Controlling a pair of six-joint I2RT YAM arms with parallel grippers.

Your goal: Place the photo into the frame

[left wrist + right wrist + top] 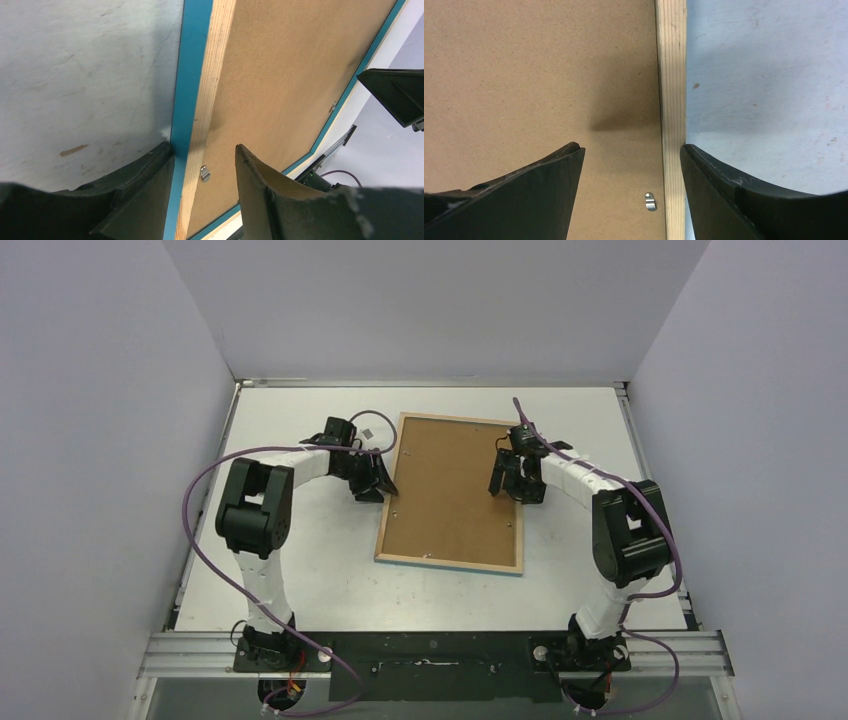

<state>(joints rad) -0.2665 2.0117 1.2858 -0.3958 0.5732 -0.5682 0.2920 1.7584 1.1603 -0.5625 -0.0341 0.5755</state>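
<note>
Nearest the lens, the left pincer [204, 150] has its jaws partly apart across the left rail of the frame [209, 85]. One finger is outside the turquoise edge and the other is over the board [285, 85]; neither visibly pinches anything. The right pincer [630, 147] straddles the frame's right rail with its jaws wide. One finger is above the board and the other above the counter [764, 90] just outside the frame, and it holds nothing.

Between the two pincers the frame lies face down, wood back up. The board fills its recess. A metal clip [204, 173] sits just inside the left rail and another clip [650, 201] just inside the right rail.

No view shows the photo, and I cannot tell whether it lies under the board.

I judge the frame light and stiff, with a breakable pane, so it is best taken by opposite rails and kept level. The board looks thin and rigid and sits flush in the recess, which leaves little edge to catch until the clips are turned aside. As a paper print, the photo would be limp and easily creased.
</note>
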